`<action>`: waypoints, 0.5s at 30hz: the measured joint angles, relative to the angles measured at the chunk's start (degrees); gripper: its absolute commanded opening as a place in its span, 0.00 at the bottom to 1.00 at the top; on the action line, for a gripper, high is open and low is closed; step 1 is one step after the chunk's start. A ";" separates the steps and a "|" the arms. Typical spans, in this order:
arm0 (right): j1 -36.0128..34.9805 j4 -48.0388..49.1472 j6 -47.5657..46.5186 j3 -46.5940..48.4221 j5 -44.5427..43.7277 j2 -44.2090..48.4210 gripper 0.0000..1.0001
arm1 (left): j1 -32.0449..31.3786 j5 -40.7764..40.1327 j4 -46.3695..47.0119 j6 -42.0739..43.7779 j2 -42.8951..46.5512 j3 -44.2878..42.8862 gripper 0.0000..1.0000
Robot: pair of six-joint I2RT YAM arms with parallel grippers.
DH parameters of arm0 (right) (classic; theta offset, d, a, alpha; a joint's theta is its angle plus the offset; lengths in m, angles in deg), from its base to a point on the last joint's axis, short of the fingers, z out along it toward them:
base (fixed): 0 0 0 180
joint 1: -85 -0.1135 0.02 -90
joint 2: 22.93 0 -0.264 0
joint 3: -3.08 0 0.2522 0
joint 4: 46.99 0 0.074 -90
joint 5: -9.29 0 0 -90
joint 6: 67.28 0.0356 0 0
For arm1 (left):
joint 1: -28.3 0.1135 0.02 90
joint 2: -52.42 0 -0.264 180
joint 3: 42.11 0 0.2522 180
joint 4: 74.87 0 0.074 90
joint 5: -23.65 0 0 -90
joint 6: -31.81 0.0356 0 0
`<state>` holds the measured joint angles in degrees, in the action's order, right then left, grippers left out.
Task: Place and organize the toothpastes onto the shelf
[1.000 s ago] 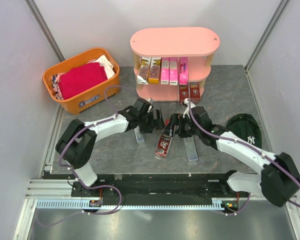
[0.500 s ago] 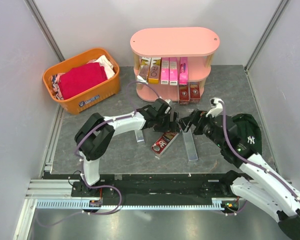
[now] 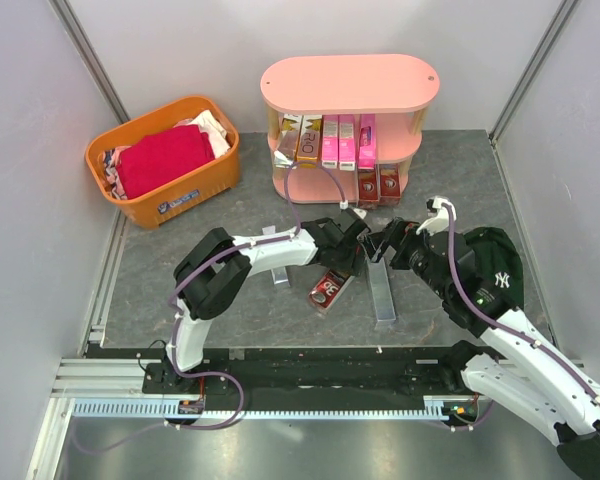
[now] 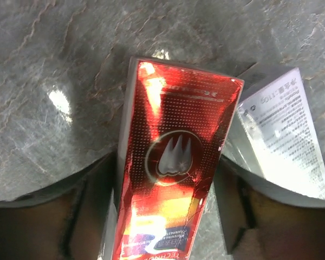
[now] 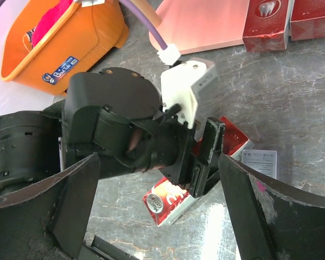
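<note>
The pink shelf (image 3: 350,85) holds silver, yellow and pink toothpastes (image 3: 330,142) upright on its middle tier and two dark red ones (image 3: 377,185) on the lowest. A dark red carton (image 3: 328,290) (image 4: 176,162) (image 5: 170,200) lies on the table. My left gripper (image 3: 346,252) (image 4: 165,179) straddles its far end, one finger on each side with slim gaps showing. A silver carton (image 3: 380,290) (image 4: 281,135) lies just to its right, and another silver one (image 3: 278,272) to the left. My right gripper (image 3: 384,248) (image 5: 158,160) hovers wide open and empty, facing the left gripper.
An orange basket (image 3: 165,155) of red cloth stands at the back left. A dark cap (image 3: 490,265) lies under the right arm. The left arm's cable loops up toward the shelf front. Grey walls close in both sides.
My left gripper has slid right onto the red carton and its jaws have narrowed round it. The carton has turned slightly. The right arm pulled back to the right, then held still.
</note>
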<state>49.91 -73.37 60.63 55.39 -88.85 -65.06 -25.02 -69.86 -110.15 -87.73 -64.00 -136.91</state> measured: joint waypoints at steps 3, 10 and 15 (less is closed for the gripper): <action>0.00 -0.15 0.00 0.00 -0.57 0.00 0.98 | -0.85 -2.56 -1.84 0.92 -1.25 -2.27 0.58; 0.00 -0.42 0.00 0.28 -1.29 -0.09 0.98 | -1.57 -7.69 -3.52 1.97 -1.81 -3.76 0.51; 0.00 -0.42 -0.07 1.75 -1.49 -0.37 0.98 | -1.38 -9.99 -4.22 1.99 -0.72 -3.04 0.51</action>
<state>49.91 -73.79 60.56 57.13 -90.34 -65.43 -26.40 -79.84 -114.37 -85.74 -64.72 -139.95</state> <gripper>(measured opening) 0.982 0.573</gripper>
